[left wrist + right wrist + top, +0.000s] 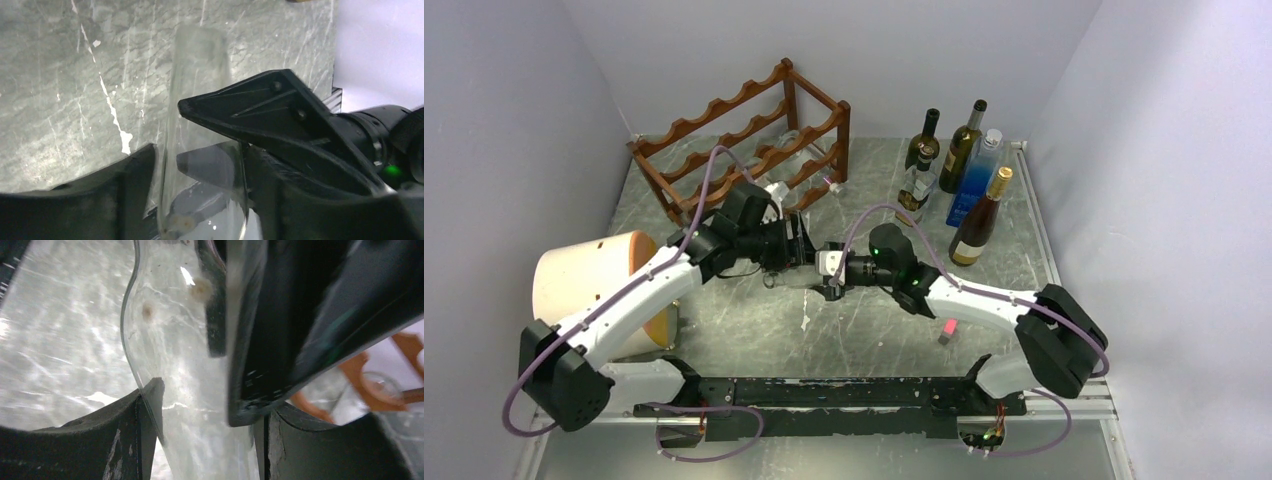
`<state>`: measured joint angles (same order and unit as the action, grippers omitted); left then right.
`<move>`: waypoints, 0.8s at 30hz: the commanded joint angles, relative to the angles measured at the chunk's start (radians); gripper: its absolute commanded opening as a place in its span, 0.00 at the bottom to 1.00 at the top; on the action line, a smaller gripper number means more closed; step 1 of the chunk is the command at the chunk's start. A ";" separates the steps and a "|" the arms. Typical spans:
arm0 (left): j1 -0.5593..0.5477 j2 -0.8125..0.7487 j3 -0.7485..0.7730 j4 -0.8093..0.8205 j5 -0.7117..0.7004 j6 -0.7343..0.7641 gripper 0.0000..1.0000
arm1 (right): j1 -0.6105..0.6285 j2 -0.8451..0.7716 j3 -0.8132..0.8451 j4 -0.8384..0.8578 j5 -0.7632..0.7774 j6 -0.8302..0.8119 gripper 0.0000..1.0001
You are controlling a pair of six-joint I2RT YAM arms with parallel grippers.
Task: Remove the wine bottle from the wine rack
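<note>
- The wine rack is seen at the far left of the grey marbled table. At least one clear bottle is lodged in its lower tiers.
- The wine bottle, of clear glass, is held off the rack, in front of its right end and above the table. It is barely made out from above.
- The left gripper is being opened around the wine bottle. In the left wrist view, a dark finger is seen against the glass on each side.
- The right gripper is met with the left gripper just in front of the rack. In the right wrist view, its fingers are seen against the same bottle on both sides, pinching it.
- One finger of each gripper is caught in the other's wrist view, laid across the glass.
- Part of the rack and a clear bottle on it are glimpsed at the right edge of the right wrist view.
- A cluster of standing bottles, green, blue and brown among them, is placed to the right of the rack, well apart from it.
- A round cream tub is set in front of the rack's left end.
- A small pink object is lying on the table, in front of the rack and off to its right.
</note>
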<state>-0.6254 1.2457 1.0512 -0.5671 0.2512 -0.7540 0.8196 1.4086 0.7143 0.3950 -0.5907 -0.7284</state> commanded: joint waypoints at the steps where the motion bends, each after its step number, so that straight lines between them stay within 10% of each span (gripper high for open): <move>1: -0.003 -0.117 -0.018 0.103 -0.005 0.025 0.80 | 0.010 -0.056 -0.073 0.111 0.036 0.180 0.00; 7: -0.002 -0.209 0.042 0.034 -0.124 0.078 0.99 | 0.009 -0.135 -0.197 0.214 0.143 0.344 0.00; 24: -0.002 -0.300 0.037 0.086 -0.012 0.173 1.00 | -0.201 -0.385 -0.405 0.455 0.914 0.814 0.00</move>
<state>-0.6285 0.9363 1.0912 -0.5289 0.1726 -0.5995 0.6895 1.0401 0.3267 0.6682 0.1230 0.0059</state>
